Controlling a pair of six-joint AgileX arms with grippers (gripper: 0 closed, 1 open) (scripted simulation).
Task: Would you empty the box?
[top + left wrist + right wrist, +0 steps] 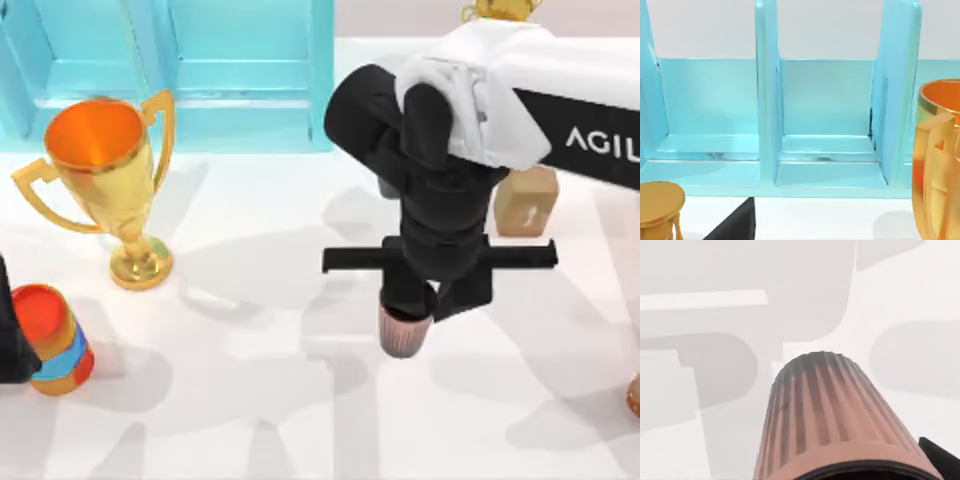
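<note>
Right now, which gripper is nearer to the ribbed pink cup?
Right. The right gripper is directly over the ribbed pink cup, holding it; the left arm sits at the table's far left edge.

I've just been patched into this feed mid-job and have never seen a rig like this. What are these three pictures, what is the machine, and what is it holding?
This is a rendered simulation of two AgileX robot arms at a white table.

The top view looks down from above. The right arm's pincer hangs over the middle of the table, shut on a ribbed pinkish-brown cup. The left arm sits parked at the table's left edge.

On the table are a gold trophy cup, a red, blue and orange can and a small tan wooden block. A light blue compartmented box stands at the back.

The left wrist view, from a camera on that arm, faces the box's compartments, which look empty, with the trophy beside it.

The right wrist view looks along the held cup toward the table.
</note>
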